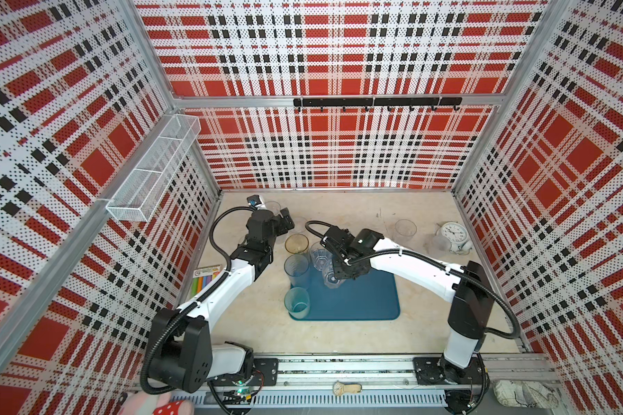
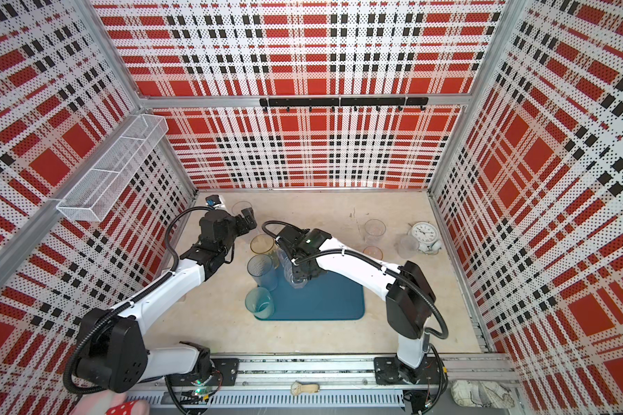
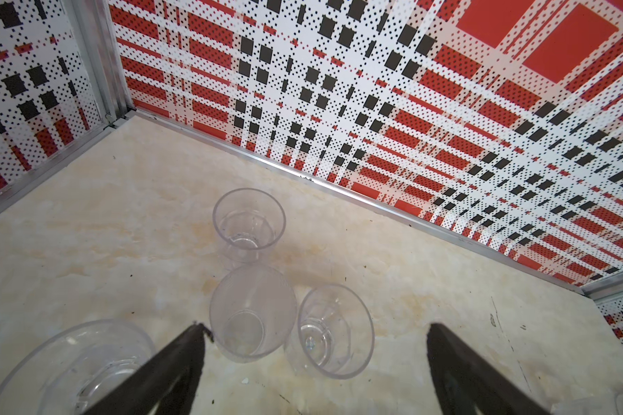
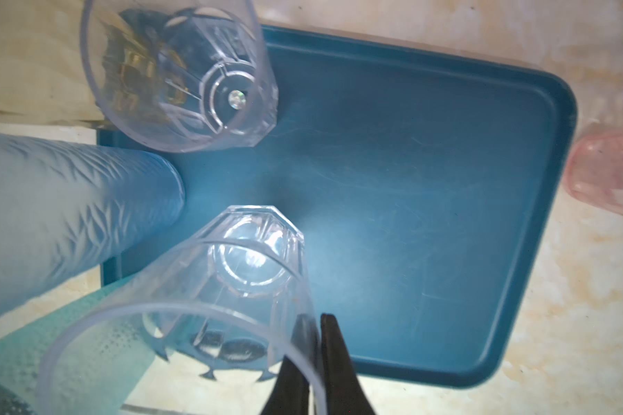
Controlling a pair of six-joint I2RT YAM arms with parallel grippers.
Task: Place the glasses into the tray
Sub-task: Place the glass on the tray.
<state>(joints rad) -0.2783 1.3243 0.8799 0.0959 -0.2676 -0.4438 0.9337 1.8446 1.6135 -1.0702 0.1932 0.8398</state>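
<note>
Glass [image 4: 231, 287] looks light, slick, rigid | right tool [image 4: 315, 319] pinched on its rim wall, over tray [image 4: 428, 179] | left tool [image 3: 316, 325] wide apart above loose glasses [image 3: 252, 316] on table [image 3: 87, 233] | rim pinch probably beats slippery facets imo

The right half of the tray [image 1: 367, 301] lies bare and open from above, while the grey-blue glass [image 1: 296, 267], teal glass [image 1: 297, 303] and standing clear glass [image 1: 320, 255] crowd its left edge.
</note>
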